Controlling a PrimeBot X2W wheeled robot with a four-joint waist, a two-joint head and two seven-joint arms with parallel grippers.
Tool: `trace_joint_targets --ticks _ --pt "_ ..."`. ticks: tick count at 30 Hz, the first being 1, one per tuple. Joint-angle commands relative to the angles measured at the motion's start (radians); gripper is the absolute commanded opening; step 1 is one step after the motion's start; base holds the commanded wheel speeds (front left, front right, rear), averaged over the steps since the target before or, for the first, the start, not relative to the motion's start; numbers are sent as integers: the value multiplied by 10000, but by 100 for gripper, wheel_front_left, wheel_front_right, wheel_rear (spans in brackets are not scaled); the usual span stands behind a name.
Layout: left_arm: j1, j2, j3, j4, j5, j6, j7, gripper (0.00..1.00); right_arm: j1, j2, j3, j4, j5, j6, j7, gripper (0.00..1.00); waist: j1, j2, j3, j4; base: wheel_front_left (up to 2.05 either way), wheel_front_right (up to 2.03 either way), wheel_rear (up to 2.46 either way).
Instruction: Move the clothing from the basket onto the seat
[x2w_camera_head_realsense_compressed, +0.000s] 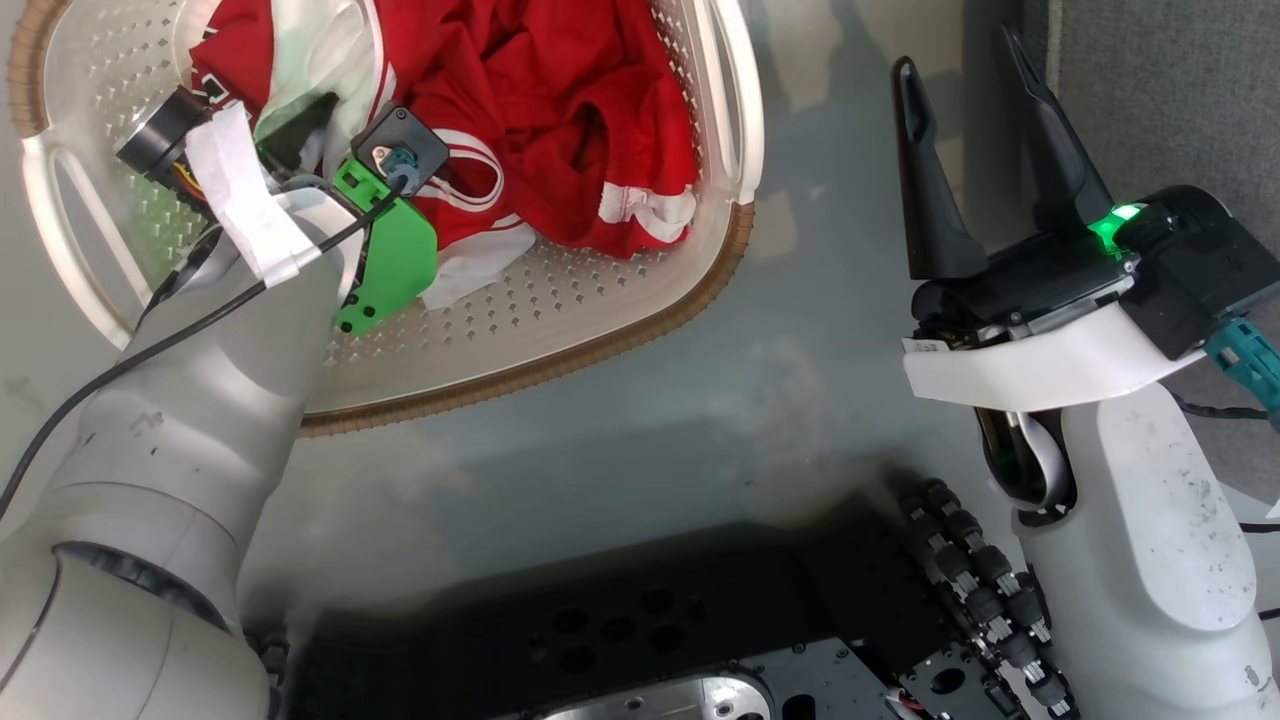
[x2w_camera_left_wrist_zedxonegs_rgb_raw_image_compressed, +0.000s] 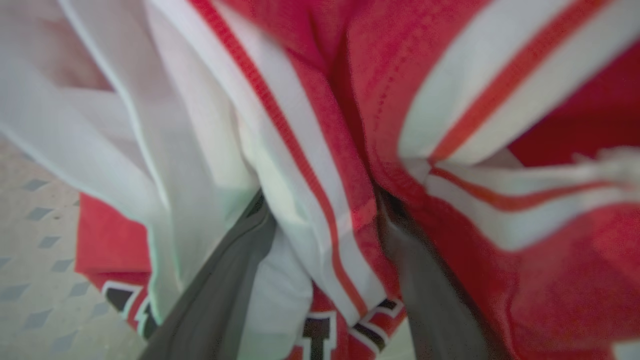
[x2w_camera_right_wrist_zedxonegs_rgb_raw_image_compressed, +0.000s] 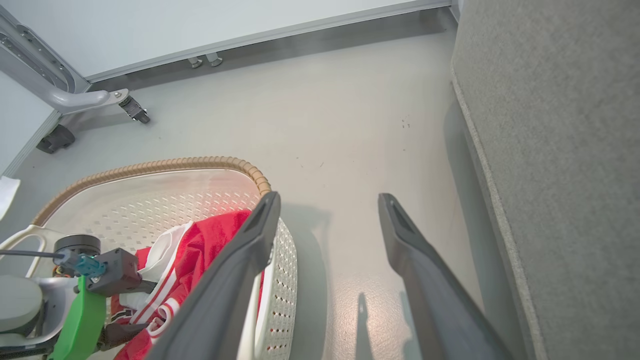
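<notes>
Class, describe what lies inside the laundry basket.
Red clothing is heaped inside, with the open left tool pushed into its folds. The cloth hides the part of the basket beneath it.

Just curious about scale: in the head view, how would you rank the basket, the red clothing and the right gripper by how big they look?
Largest to smallest:
1. basket
2. clothing
3. right gripper, which is probably nearer the camera, so its true size is unsure.

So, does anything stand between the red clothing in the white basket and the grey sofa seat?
The bright red, white-striped clothing lies behind the wall of the perforated cream plastic basket. Past it, the open right gripper hovers over the floor, before the grey fabric seat.
</notes>
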Motion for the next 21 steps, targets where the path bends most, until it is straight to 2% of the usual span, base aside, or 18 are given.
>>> trace_joint_targets --ticks 1,10,21 --pt "-95 -2 17 45 -51 60 -48 0 -125 -25 7 60 -6 -3 -49 100 -1 0 -44 42 0 0 0" --pt "876 -50 508 67 -830 333 -727 0 158 -26 616 556 253 -3 -49 100 -1 0 -1467 -130 0 0 0" --pt "2724 -492 948 -152 -1692 421 -1959 0 1255 -28 831 1217 -32 -3 -49 100 -1 0 -4608 234 0 0 0"
